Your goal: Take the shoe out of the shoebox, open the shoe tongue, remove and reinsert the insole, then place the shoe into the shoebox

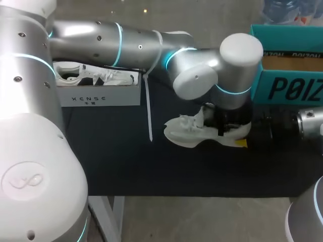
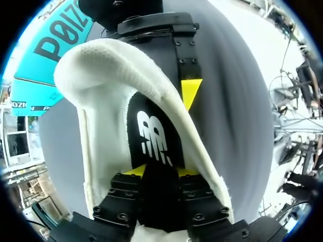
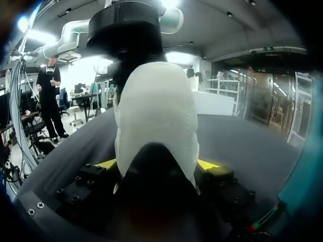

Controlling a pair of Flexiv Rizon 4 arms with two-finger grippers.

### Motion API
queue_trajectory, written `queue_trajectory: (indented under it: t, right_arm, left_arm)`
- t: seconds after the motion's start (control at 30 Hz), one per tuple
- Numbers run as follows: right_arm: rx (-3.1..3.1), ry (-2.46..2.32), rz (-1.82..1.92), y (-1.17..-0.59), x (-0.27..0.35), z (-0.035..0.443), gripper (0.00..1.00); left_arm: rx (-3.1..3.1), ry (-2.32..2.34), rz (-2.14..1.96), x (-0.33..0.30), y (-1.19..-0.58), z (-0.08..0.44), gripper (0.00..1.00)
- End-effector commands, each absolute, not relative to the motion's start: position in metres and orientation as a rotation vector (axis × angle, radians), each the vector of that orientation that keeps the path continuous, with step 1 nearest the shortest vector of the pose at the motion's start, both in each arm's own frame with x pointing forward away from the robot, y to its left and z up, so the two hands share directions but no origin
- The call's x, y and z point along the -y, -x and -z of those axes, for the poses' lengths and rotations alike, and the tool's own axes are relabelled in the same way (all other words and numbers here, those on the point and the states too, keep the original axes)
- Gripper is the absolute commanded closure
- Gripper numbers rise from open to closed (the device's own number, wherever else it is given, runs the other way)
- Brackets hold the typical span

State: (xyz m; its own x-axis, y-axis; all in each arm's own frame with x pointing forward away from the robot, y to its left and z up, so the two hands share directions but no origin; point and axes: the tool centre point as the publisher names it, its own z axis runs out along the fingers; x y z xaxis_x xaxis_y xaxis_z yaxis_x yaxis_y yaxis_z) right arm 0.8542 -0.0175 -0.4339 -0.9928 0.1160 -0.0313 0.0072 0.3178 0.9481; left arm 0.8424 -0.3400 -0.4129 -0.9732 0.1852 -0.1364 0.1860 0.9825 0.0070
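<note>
Two arms meet on one shoe, so treat this as the insole step. Your dark tabletop (image 1: 126, 166) carries the teal shoebox (image 1: 287, 85) at its far right corner and a white box (image 1: 98, 93) by the far edge, toward the left. Your left arm (image 1: 126, 43) reaches across past the middle, and the right arm (image 1: 308, 123) comes in low from the right edge. The white shoe (image 1: 184, 133) lies out of the shoebox, just in front of it, near the right edge. Your right gripper (image 3: 159, 164) is clamped on the heel from both sides. Your left gripper (image 2: 159, 171) looks pinched on the rear end of the black insole (image 2: 154, 133), which sits mostly inside the shoe. Whether the insole is due out or back in, I cannot tell. Either way, the next move calls for a firm heel hold while the insole slides lengthwise without buckling.
</note>
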Motion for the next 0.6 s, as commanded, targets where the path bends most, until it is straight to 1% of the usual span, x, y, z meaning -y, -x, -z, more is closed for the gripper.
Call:
queue_trajectory:
  t: [0.03,0.3,0.6]
  right_arm:
    - [-2.473,-0.119,-1.777,-0.858,0.016,0.437,1.0]
    - [-2.473,-0.119,-1.777,-0.858,0.016,0.437,1.0]
    - [-2.473,-0.119,-1.777,-0.858,0.016,0.437,1.0]
  left_arm:
    - [-2.972,-0.261,0.045,0.342,-0.839,0.467,1.0]
    - [-2.94,-0.226,0.078,0.341,-0.843,0.482,1.0]
    - [-2.91,-0.178,0.109,0.328,-0.838,0.457,1.0]
